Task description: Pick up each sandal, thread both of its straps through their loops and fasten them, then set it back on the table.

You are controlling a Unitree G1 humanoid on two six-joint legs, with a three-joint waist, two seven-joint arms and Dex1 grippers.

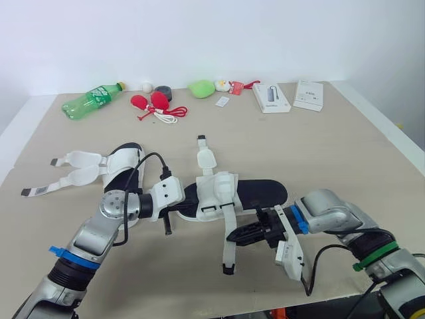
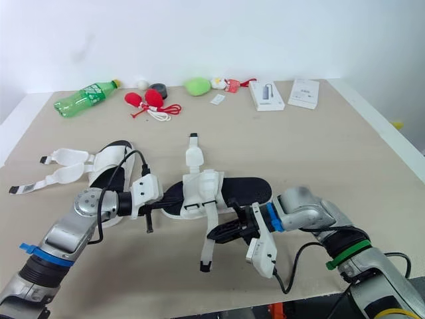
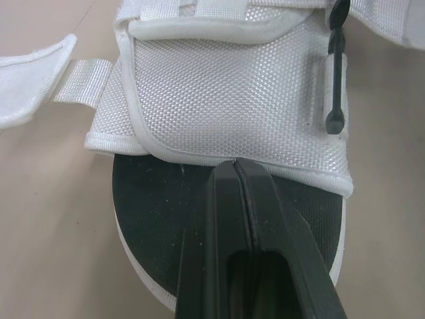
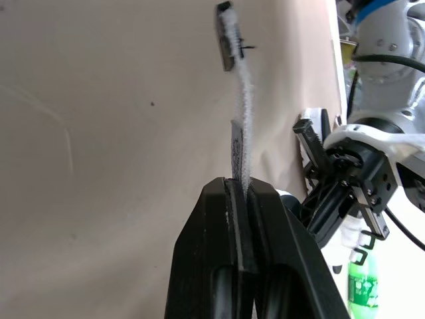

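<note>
Two sandals with black soles and white straps lie on the table (image 1: 345, 153). The left sandal (image 1: 123, 159) has both straps spread open to the left. The middle sandal (image 1: 255, 193) lies across the table, with one strap (image 1: 204, 156) pointing away from me. Its other strap (image 1: 228, 252) runs toward the front edge and ends in a black tip. My right gripper (image 1: 234, 236) is shut on this strap (image 4: 244, 100), pinching it partway along. My left gripper (image 3: 236, 166) is shut, its tips over the black insole at the edge of the white upper (image 3: 226, 86).
Along the back of the table are a green bottle (image 1: 91, 101), a red object with a white cord (image 1: 151, 103), a black disc (image 1: 163, 92), a green lump (image 1: 200, 88) and two white boxes (image 1: 271, 97) (image 1: 309, 94). The table's front edge is close below my right arm.
</note>
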